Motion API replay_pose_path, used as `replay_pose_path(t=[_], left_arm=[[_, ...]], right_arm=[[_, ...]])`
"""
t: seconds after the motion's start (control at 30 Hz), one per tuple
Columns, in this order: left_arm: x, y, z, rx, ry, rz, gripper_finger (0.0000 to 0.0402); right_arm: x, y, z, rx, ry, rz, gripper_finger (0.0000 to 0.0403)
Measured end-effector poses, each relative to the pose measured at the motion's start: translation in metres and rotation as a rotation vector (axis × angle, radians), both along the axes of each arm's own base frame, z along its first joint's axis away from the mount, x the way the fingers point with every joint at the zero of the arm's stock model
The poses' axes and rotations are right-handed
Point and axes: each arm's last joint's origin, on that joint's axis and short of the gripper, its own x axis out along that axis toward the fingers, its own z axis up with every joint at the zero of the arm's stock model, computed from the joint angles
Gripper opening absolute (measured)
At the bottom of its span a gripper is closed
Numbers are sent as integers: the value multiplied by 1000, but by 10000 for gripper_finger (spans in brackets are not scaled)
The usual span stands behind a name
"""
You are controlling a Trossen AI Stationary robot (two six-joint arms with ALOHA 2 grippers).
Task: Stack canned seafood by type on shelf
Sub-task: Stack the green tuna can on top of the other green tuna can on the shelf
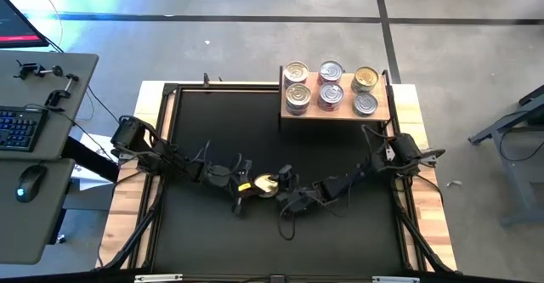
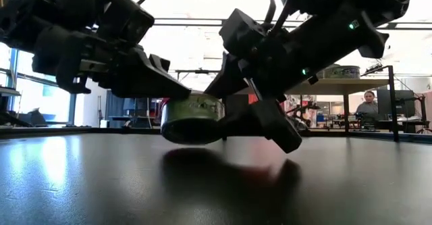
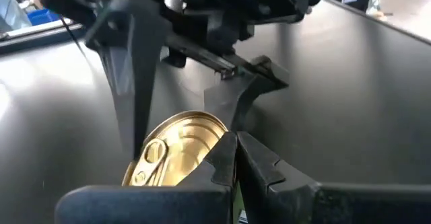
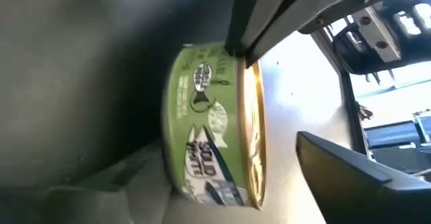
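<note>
At the middle of the black worktop (image 1: 212,138), toward its near edge, we see both dark arms meet over one short round tin with a gold pull-tab lid and green paper label (image 1: 266,183). The tin hangs just clear of the surface, its shadow below it in the low view. The left claw (image 1: 243,187) is closed to its narrowest, its fingertips (image 3: 225,158) pressed together at the lid's rim, seemingly pinching the edge. The right claw (image 1: 285,185) stands wide, one finger on each side of the tin, which we judge to be a handover so the right arm can carry it to the far right corner.

There, the small light-wood shelf on a black frame (image 1: 374,115) holds six stacked tins (image 1: 331,86) in two rows, gold-topped at the ends, silver-topped between and at the right front.

On the green label we read "SOLID WHITE" below a fish emblem; the brand name is too blurred to make out.
</note>
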Motion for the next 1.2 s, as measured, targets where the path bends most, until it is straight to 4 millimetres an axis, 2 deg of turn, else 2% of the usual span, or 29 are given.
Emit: replay_pose_path(t=[0.13,0.3,0.43,0.5,0.67,0.8,1.0,1.2], left_arm=[[1,0,2,-8,-24,0,0],[2,2,5,13,-50,81,0],[-2,3,11,55,-44,183,0],[-5,2,15,86,-36,246,0],[-10,-2,24,103,-28,279,0],[-12,-7,24,84,-32,266,1],[-13,-10,22,66,-27,259,1],[-13,-10,22,64,-24,260,1]], right_arm=[[1,-1,0,34,-10,-4,228],[-3,2,0,133,-31,-77,118],[-14,12,10,182,20,-166,115],[-22,22,24,233,54,-197,115],[-51,46,74,271,137,-293,115],[-79,52,124,265,199,-420,115],[-112,30,178,152,259,-682,115],[-122,-8,202,149,187,-760,115]])
